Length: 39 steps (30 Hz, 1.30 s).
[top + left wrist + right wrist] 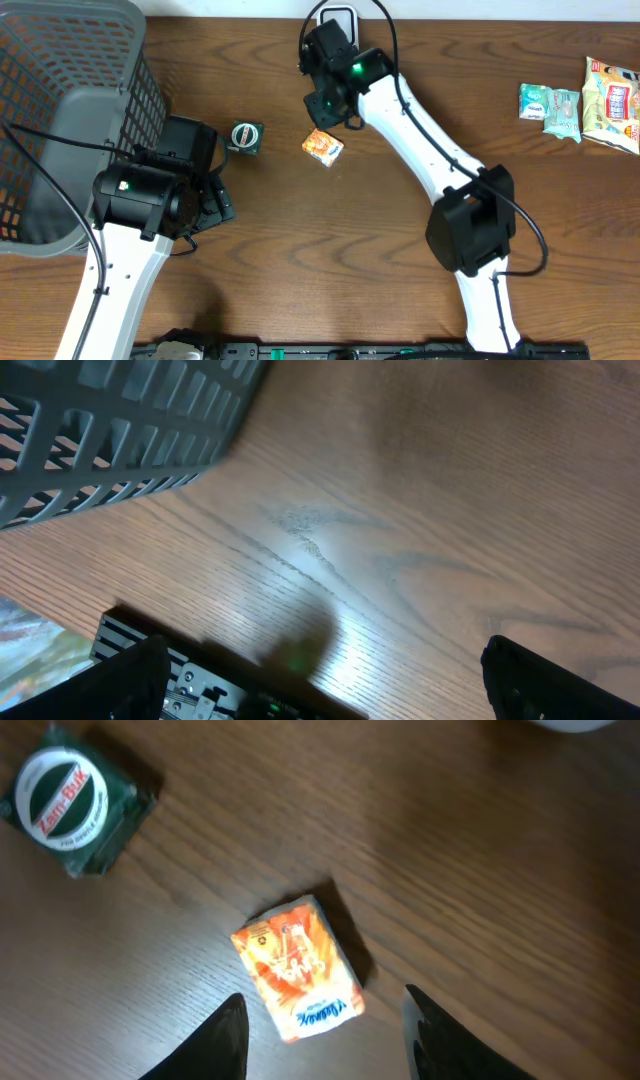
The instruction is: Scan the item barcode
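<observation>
Brown wood-grain table [300,270] carrying, in order of size: a grey basket [60,100] at the far left corner, two white arms, a group of snack packets [612,100] at the far right, a green tin [246,137] and, just beside it, a small orange packet [323,147] near the centre.

Progress: the orange packet, taken to be the item to scan, lies flat on the bare wood and is held by nothing. The right gripper [325,1055] hangs over it with jaws spread and nothing between them. The left gripper [330,690] is also spread wide and empty, high over the table beside the basket. A white object [335,15] at the far edge may be the scanner, though this cannot be confirmed. By this reading the packet has yet to be picked up and presented, or else is already set down; the pictures do not settle which.

Views compared: the overhead view alone gives the layout, both arms and the snack packets. Only the right wrist view resolves the packet's printed face and the tin's lettering; no barcode is legible. The left wrist view shows the basket's lattice wall and bare wood, with no item in it.
</observation>
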### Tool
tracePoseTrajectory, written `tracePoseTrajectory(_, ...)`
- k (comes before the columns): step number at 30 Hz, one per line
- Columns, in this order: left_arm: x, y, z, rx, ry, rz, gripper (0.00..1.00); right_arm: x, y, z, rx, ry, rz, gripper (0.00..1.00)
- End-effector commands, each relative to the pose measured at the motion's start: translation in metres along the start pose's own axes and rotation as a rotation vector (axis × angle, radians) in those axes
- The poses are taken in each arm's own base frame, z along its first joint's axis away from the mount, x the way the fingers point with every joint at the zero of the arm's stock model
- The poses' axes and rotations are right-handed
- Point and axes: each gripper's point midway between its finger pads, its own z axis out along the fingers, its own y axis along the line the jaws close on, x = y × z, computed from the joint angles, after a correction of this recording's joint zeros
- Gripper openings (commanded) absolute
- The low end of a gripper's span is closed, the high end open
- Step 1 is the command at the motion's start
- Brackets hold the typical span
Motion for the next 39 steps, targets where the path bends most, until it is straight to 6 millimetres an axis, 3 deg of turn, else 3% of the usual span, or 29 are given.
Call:
tracePoseTrajectory(1, 0.001, 0.001, 0.000, 0.002, 0.005, -0.017, 0.98, 0.016, 0.005, 0.039, -0.207, 0.068, -0.070, 0.43)
tracePoseTrajectory(7, 0.001, 0.001, 0.000, 0.002, 0.005, -0.017, 0.98, 0.036, -0.001, 0.073, -0.441, 0.136, 0.037, 0.40)
tracePoseTrajectory(10, 0.001, 0.001, 0.000, 0.002, 0.005, -0.017, 0.98, 0.045, -0.010, 0.084, -0.493, 0.159, 0.075, 0.33)
tracePoseTrajectory(15, 0.001, 0.001, 0.000, 0.002, 0.004, -0.017, 0.98, 0.054, -0.003, 0.077, -0.628, 0.167, 0.051, 0.34)
tracePoseTrajectory(23, 0.001, 0.001, 0.000, 0.002, 0.005, -0.017, 0.98, 0.069, 0.013, 0.072, -0.650, 0.244, 0.054, 0.36)
tracePoseTrajectory(27, 0.001, 0.001, 0.000, 0.002, 0.004, -0.017, 0.98, 0.082, 0.019, 0.066, -0.657, 0.313, 0.084, 0.25)
tracePoseTrajectory(32, 0.001, 0.001, 0.000, 0.002, 0.004, -0.017, 0.97, 0.092, 0.019, 0.063, -0.630, 0.384, 0.148, 0.35)
tracePoseTrajectory(35, 0.001, 0.001, 0.000, 0.002, 0.004, -0.017, 0.98, 0.089, 0.004, 0.072, -0.521, 0.394, 0.230, 0.37)
tracePoseTrajectory(39, 0.001, 0.001, 0.000, 0.002, 0.005, -0.017, 0.98, 0.077, -0.009, 0.079, -0.476, 0.352, 0.299, 0.47)
